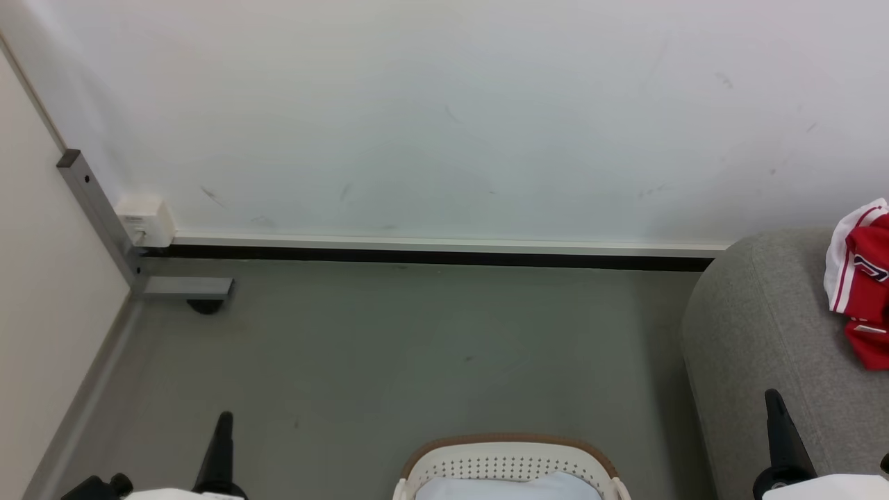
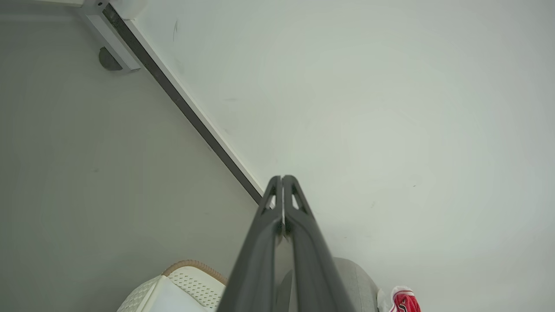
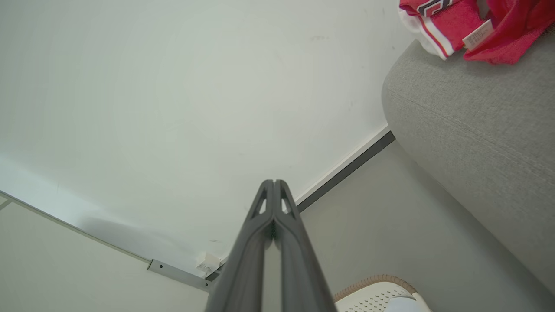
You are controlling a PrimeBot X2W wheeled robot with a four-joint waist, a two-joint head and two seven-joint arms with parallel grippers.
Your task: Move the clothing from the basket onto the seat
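Left claw (image 2: 282,177) clenched, empty. Right claw (image 3: 274,182) clenched, empty. Red clothing (image 1: 867,292) on seat (image 1: 757,326), far right. White fabric (image 1: 510,489) in basket (image 1: 510,451), near centre, on floor (image 1: 417,347).

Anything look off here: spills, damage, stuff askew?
Nothing serious. The red clothing lies crumpled on the seat, and white fabric sits in the basket. The wall has faint scuff marks. The left gripper and right gripper are shut, holding nothing.
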